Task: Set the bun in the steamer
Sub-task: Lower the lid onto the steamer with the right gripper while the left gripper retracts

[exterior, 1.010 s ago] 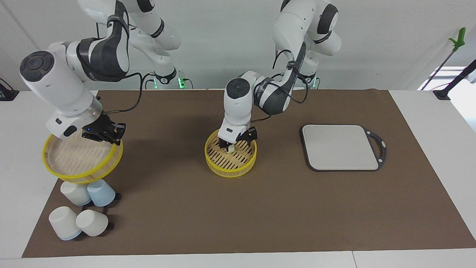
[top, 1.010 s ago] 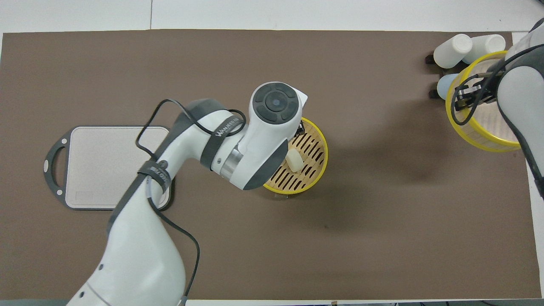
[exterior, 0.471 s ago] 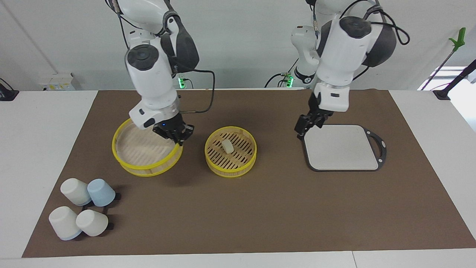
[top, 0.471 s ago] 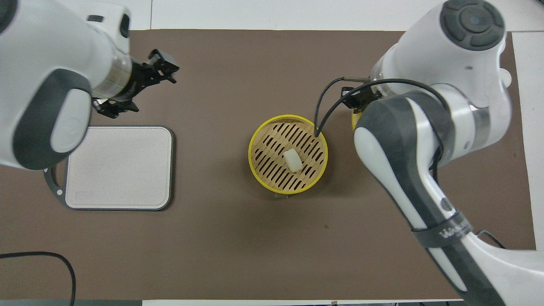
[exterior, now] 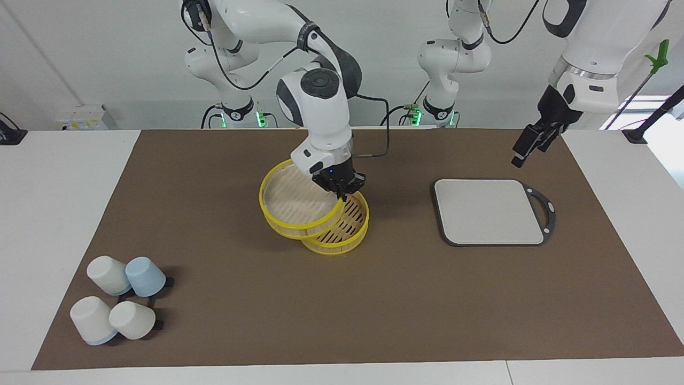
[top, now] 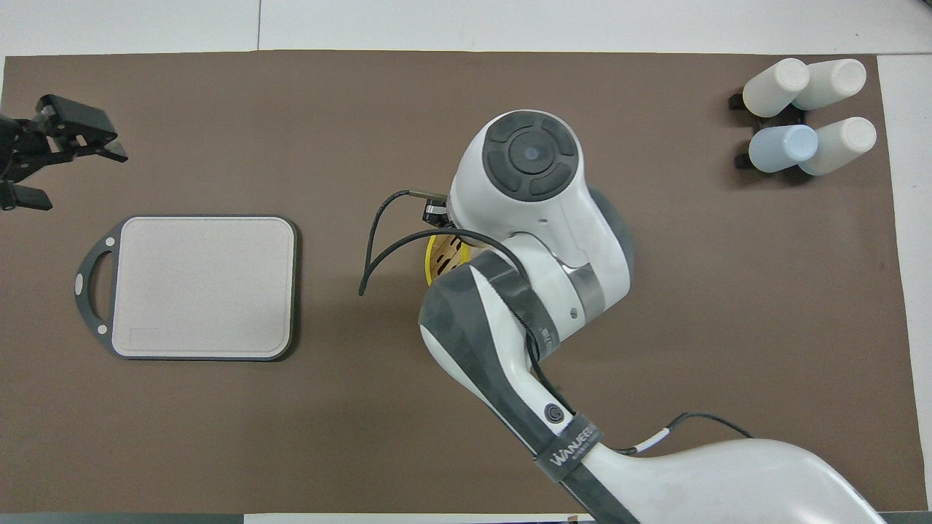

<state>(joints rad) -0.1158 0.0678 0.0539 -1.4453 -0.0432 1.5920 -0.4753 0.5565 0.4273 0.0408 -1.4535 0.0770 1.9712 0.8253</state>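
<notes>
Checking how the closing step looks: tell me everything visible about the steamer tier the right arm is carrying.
The upper steamer tier is a round shallow basket with a bright yellow rim and a pale, bamboo-like slatted base. The right hand, shut, pinches its rim on the side toward the left arm's end. It hangs tilted, partly over the lower steamer tier, covering most of it. Whether the two tiers touch cannot be told.

White lettering "WANUEES", partly unclear, on a dark strap (top: pixel 572 450) round the right arm (top: pixel 524 306), overhead view. No other readable text anywhere.

Pale wall (exterior: pixel 374 64), white table (exterior: pixel 64 214), brown mat (exterior: pixel 214 299)
</notes>
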